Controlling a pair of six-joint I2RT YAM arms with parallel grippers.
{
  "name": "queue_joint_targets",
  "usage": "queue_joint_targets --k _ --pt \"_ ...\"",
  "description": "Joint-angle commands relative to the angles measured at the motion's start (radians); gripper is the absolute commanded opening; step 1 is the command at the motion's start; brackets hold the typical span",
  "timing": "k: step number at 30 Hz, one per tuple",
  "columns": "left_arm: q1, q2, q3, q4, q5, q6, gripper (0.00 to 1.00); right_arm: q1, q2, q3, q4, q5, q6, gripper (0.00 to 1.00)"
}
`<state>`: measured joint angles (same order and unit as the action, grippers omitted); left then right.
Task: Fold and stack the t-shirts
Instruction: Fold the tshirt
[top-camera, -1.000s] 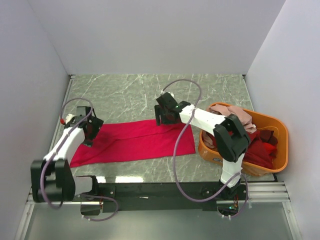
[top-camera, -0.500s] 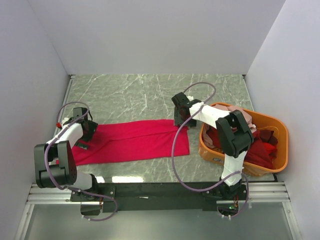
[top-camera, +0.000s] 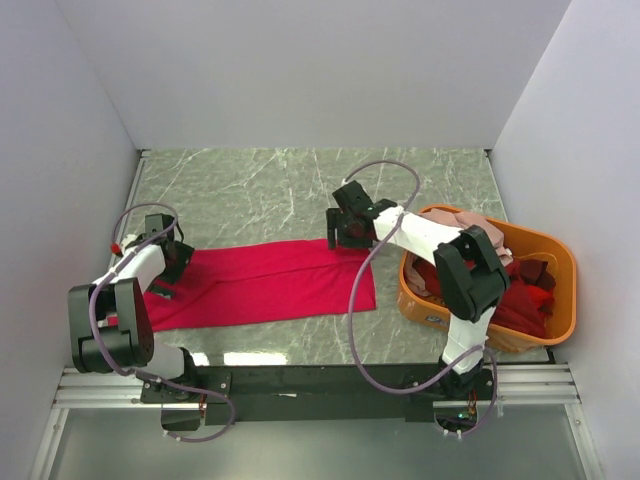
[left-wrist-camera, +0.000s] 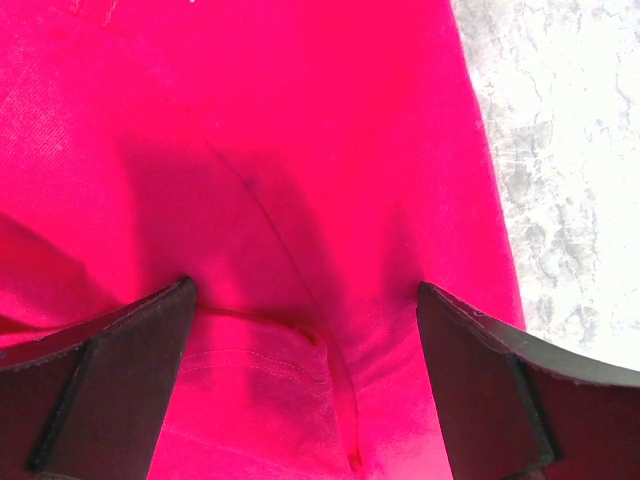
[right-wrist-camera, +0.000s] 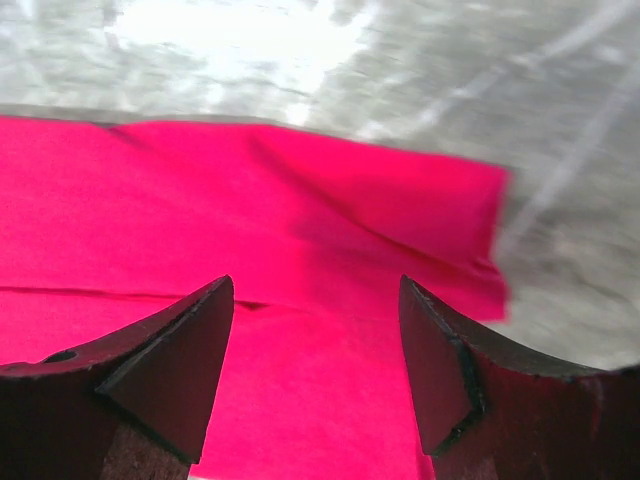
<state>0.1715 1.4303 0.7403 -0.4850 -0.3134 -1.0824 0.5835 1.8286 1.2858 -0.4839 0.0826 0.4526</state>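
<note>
Jaws both wide open, empty, over soft crimson-pink t-shirt (top-camera: 270, 282), a long strip

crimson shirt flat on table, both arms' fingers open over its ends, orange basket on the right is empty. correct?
One thing off: the orange basket is not empty. The top external view shows it holding a dark red shirt and a pale pink shirt. The rest stands: crimson shirt flat on the table, left fingers and right fingers open over its ends.

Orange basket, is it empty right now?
No, the orange basket holds bunched dark red shirts and a pale pink shirt.
</note>
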Motion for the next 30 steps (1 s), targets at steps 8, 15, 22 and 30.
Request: queue_joint_targets --k 8,15,22,30 --pt "0.017 0.056 -0.012 -0.047 -0.064 0.01 0.99 -0.054 0.149 0.055 0.042 0.005 0.046 0.74" --pt "0.026 0.039 -0.025 -0.052 -0.067 0.004 0.99 -0.088 0.087 -0.013 0.044 0.04 0.058 0.74" --pt "0.026 0.028 -0.025 -0.03 -0.024 0.009 0.99 -0.076 -0.029 0.0 0.062 -0.053 0.012 0.74" --pt "0.025 0.091 0.046 0.054 0.074 0.047 0.99 0.01 0.009 0.02 0.11 -0.132 -0.031 0.74"
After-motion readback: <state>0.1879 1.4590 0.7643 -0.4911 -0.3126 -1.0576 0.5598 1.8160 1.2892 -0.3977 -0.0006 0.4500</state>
